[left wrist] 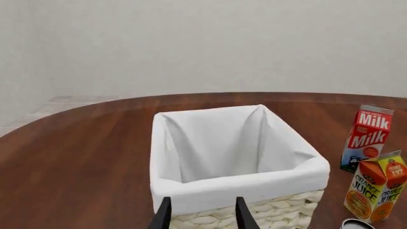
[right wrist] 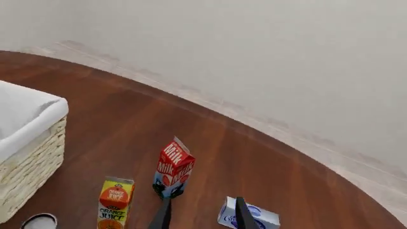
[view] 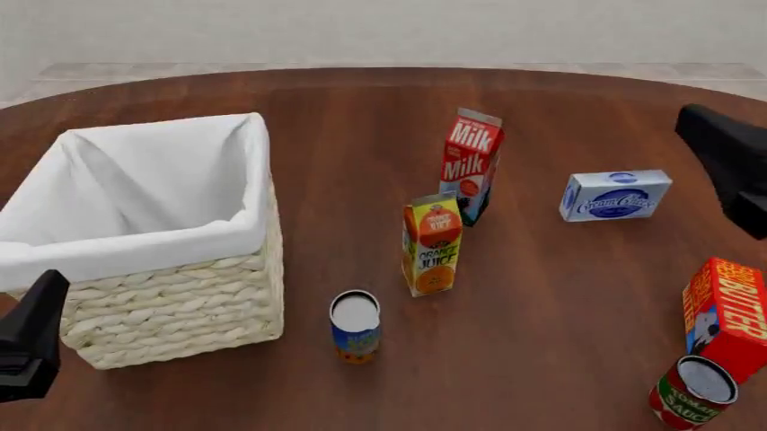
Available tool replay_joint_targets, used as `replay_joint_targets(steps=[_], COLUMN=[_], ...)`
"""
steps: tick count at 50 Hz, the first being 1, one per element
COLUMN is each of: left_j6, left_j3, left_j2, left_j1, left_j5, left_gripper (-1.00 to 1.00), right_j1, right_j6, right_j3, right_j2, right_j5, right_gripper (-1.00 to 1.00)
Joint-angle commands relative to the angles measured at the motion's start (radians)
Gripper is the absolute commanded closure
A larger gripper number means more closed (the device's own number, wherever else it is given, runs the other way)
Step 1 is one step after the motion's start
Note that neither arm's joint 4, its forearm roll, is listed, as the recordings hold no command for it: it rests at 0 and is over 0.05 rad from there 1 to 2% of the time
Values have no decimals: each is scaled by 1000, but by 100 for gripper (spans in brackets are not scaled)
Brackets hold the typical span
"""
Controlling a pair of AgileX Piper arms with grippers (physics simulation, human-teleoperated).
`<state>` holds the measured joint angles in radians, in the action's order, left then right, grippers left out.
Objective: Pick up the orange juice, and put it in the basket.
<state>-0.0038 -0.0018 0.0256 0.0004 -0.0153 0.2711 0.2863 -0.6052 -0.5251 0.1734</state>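
The orange juice (view: 432, 244) is a yellow and orange gable-top carton standing upright mid-table, to the right of the basket (view: 132, 247). It also shows in the left wrist view (left wrist: 376, 188) and the right wrist view (right wrist: 114, 202). The basket is large, woven and white-lined, at the left; nothing shows inside it. My left gripper (left wrist: 202, 217) is open and empty, just short of the basket's near rim (left wrist: 241, 183). My right gripper (right wrist: 202, 217) is open and empty, raised at the table's right, far from the juice. In the front view the black grippers show at the edges, the left gripper (view: 30, 337) and the right gripper (view: 731, 166).
A red-and-white milk carton (view: 471, 166) stands just behind the juice. A blue can (view: 355, 325) stands in front of it, toward the basket. A white-and-blue box (view: 615, 195) lies to the right. A red butter box (view: 725, 314) and a sauce can (view: 692, 391) stand at the near right.
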Motion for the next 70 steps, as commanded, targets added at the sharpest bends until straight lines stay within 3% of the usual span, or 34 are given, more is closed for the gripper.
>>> replay_joint_targets(steps=[1, 3, 12, 18, 27, 29, 33, 35, 38, 40, 42, 44, 45, 52, 55, 57, 67, 70], left_j6=[-1, -1, -1, -2, -4, -4, -5, -5, -6, -6, -4, -4, -5, -4, -3, -2, 1, -1], left_j3=[0, 0, 0, 1, -7, -16, -13, -12, -11, -11, -9, -8, -8, -4, -2, 2, 1, 2], left_j2=[-5, -6, -8, -6, -12, -16, -13, -13, -13, -14, -16, -15, -13, -11, -9, -12, -2, 2], left_j1=[2, 1, 3, 4, 4, 4, 3, 2, 2, 1, -1, -1, -1, 4, 5, 6, 2, 2], left_j5=[5, 6, 9, 6, 20, 34, 28, 27, 26, 26, 26, 25, 23, 17, 14, 13, 5, 0], left_gripper=[-100, -100, -100, -100, -100, -100, -100, -100, -100, -100, -100, -100, -100, -100, -100, -100, -100, -100], right_j1=[160, 166, 194, 263, 273, 282, 275, 254, 267, 261, 265, 288, 278, 297, 294, 281, 241, 249], right_j6=[178, 231, 274, 391, 542, 581, 620, 686, 689, 724, 717, 723, 759, 804, 861, 867, 986, 984], right_j3=[-187, -222, -358, -406, -546, -600, -692, -760, -812, -856, -935, -943, -954, -1057, -1057, -1101, -1051, -1072], right_j2=[-266, -310, -491, -571, -716, -753, -813, -869, -897, -925, -966, -973, -995, -1055, -1063, -1096, -1157, -1185], right_j5=[57, 54, 134, 191, 349, 439, 520, 570, 628, 675, 740, 764, 797, 909, 942, 983, 998, 984], right_gripper=[-100, -100, -100, -100, -100, -100, -100, -100, -100, -100, -100, -100, -100, -100, -100, -100, -100, -100])
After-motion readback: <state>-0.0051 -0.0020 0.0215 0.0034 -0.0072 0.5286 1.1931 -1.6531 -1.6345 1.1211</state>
